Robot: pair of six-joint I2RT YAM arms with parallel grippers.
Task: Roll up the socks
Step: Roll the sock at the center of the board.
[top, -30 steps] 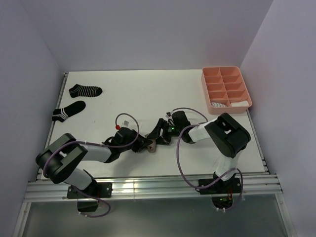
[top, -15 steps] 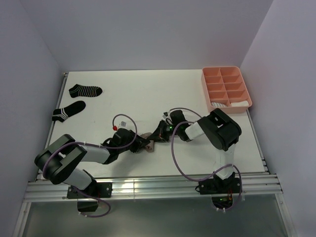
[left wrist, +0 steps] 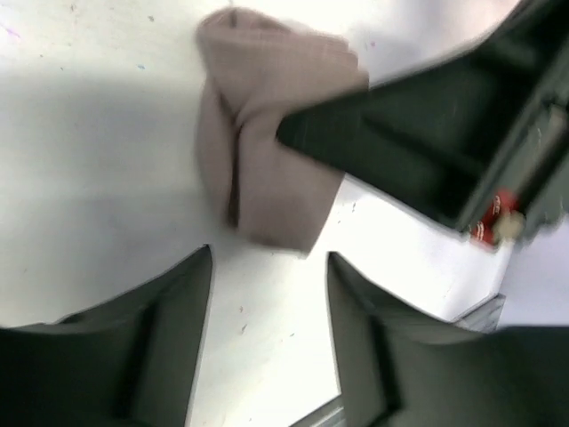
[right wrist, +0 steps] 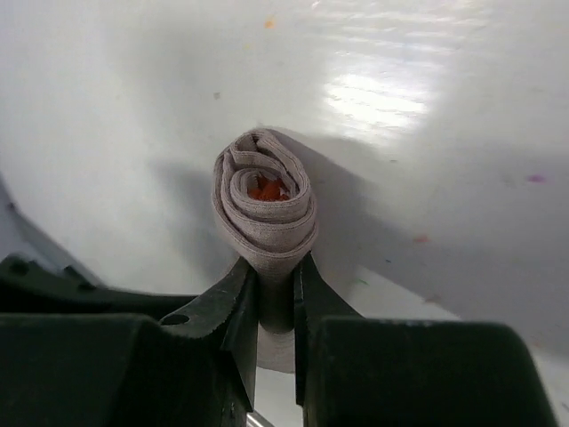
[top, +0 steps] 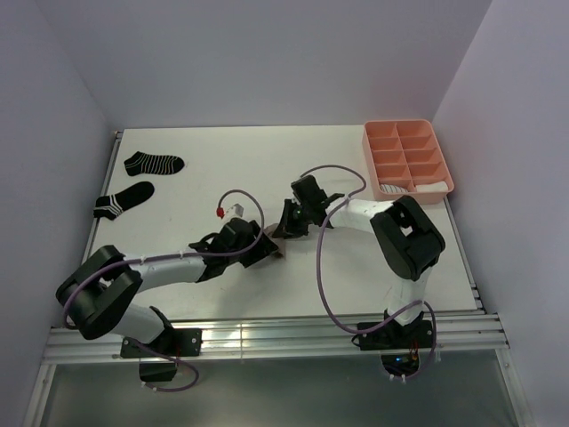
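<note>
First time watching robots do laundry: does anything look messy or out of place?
Nothing spilled or damaged. Only the black striped socks lie loose and unrolled at far left; the taupe roll sits pinched in the right gripper.

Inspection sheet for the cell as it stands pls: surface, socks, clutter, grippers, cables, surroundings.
Surface: white table, a few small specks in the wrist views.
Job's things: taupe sock rolled, mid-table; two black socks unrolled at far left; two pale socks in the tray's near compartments.
Clutter: nothing seen.
Grippers: right gripper shut on the taupe sock; left gripper open, just short of it, not touching.
Cables: purple cables loop off both arms.
Surroundings: plain walls on three sides; metal rail at the near edge.
</note>
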